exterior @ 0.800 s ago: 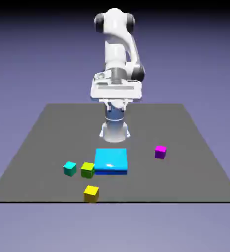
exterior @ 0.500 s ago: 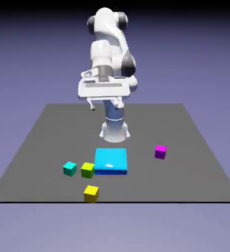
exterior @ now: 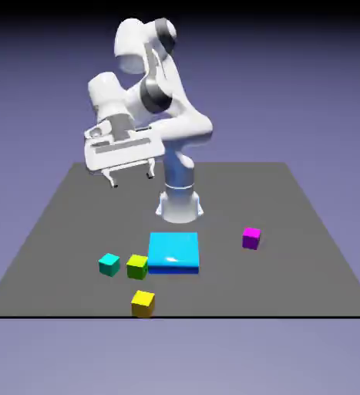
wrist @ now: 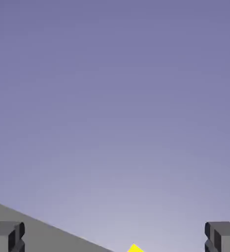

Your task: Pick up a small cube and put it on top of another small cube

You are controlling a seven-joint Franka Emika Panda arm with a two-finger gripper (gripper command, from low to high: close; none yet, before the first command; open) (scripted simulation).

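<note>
Gripper (exterior: 132, 181): one, tilted, raised, fingers parted, nothing between them.
Teal cube (exterior: 109, 265): on worktop (exterior: 213, 295), well below gripper and farther from robot's base (exterior: 180, 207).
Approach, judged: outward and down, slightly toward the exterior view's left.

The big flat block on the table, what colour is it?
Bright blue, best seen in the exterior view.

Between me and the teal cube (exterior: 109, 265) I see open air — I could come down onto it from above. Its side toward the exterior view's right is tight, the green cube (exterior: 137, 267) standing close by, with the flat blue block (exterior: 173, 253) crowding that one's far side — while its other side lies free.
</note>
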